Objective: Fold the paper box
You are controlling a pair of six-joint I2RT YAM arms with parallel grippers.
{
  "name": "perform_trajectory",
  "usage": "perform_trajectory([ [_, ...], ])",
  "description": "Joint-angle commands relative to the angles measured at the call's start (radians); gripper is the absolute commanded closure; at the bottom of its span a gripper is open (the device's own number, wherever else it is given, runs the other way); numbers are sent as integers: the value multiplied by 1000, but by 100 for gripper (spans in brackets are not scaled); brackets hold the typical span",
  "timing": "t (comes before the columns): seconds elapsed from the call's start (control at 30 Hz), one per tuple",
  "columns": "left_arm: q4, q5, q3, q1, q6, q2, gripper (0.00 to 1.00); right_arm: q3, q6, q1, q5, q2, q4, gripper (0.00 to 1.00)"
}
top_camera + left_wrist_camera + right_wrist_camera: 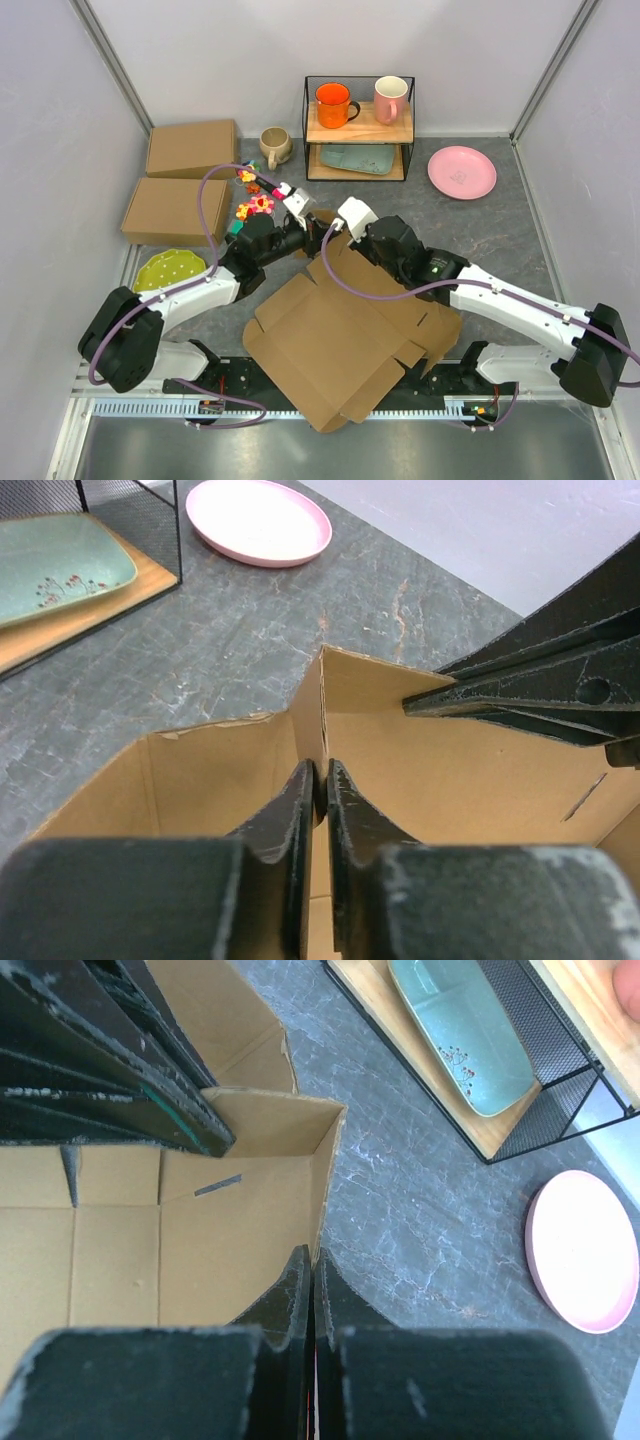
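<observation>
Nearest the wrist lenses, the left claw [322, 770] and right claw [311, 1255] are each pinched shut on a raised wall of the one paper box [330, 340]. It lies opened out on the worktop [500, 230] in front of the wire rack [400, 133]. Only the overhead view shows two closed flat boxes [192, 148] left of the rack, three mugs [333, 104] and a green dotted plate [170, 268]. Both arms reach forward and angle inward, their claws meeting at the box edge nearest the rack.

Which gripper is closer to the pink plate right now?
Right. The right gripper pinches a raised wall of the paper box, the pink plate off to its right; the left gripper pinches alongside, farther from it.
</observation>
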Motion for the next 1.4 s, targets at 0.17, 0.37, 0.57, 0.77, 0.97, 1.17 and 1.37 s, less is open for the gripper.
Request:
perform_trajectory([
  [0.17,-105,-72,-18,-28,-45,-123,59,-12,-67,55,34,-39,53,100],
  [0.37,-356,-324,-7,-26,34,-291,49,18,-92,61,20,-53,17,100],
  [0.57,-398,-532,-70,-26,-45,-434,48,-20,-151,92,48,-79,40,100],
  [0.77,-458,-667,-20,4,-61,-332,44,-11,-173,118,42,-96,25,100],
  [0.97,-700,-655,22,7,-301,-204,61,-25,-155,133,49,-97,13,100],
  [1.17,-624,-670,-188,6,-571,-284,57,-34,-148,139,55,-92,17,100],
  [1.37,-515,-594,-266,6,-630,-223,74,-31,-148,144,57,-88,27,100],
])
